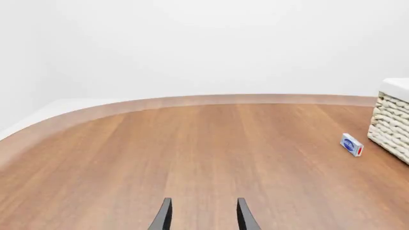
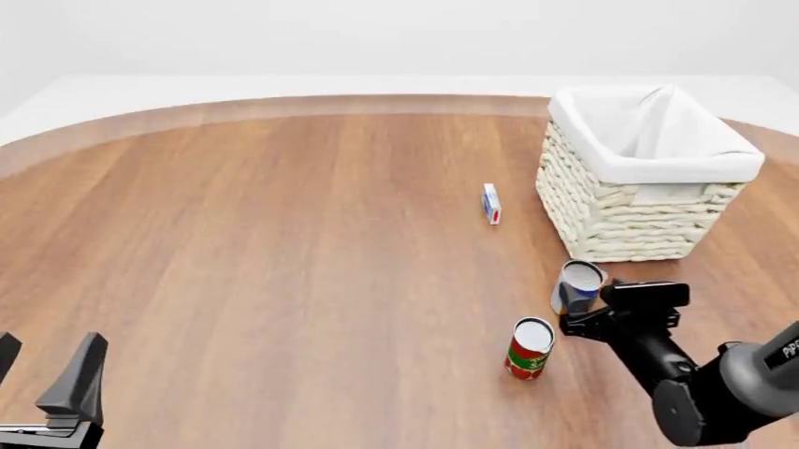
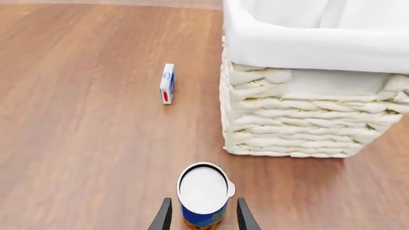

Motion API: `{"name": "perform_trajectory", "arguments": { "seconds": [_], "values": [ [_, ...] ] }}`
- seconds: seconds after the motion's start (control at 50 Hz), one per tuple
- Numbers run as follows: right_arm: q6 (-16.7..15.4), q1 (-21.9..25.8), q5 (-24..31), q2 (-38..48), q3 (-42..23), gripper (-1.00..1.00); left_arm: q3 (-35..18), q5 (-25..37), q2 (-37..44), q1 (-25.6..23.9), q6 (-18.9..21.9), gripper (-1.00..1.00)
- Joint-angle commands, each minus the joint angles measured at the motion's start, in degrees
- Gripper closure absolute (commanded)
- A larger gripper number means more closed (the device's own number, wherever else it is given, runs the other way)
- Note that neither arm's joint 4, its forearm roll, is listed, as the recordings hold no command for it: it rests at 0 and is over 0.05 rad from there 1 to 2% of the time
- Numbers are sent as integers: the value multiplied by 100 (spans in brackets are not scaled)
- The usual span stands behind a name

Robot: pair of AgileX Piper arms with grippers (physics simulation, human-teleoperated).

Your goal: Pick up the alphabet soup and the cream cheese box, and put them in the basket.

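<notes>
Up front, the alphabet soup stands upright on the desk, near the basket, with the right gripper around it. A red-and-green can stands just beside it. The cream cheese box stands on its thin edge, its long side pointing away from the arms. The left gripper is open, well apart. From the left wrist, open fingers hold nothing. From the right wrist, fingers sit on both sides of the can; I cannot tell if they squeeze it.
</notes>
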Motion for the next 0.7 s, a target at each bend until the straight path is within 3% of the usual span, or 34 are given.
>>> {"name": "perform_trajectory", "arguments": {
  "seconds": [0.02, 0.7],
  "values": [
    [23, 26, -17, 283, -131, -100, 0, 0, 0, 0, 0, -100],
    [46, -7, 50, 857, -439, -100, 0, 0, 0, 0, 0, -100]
  ]
}}
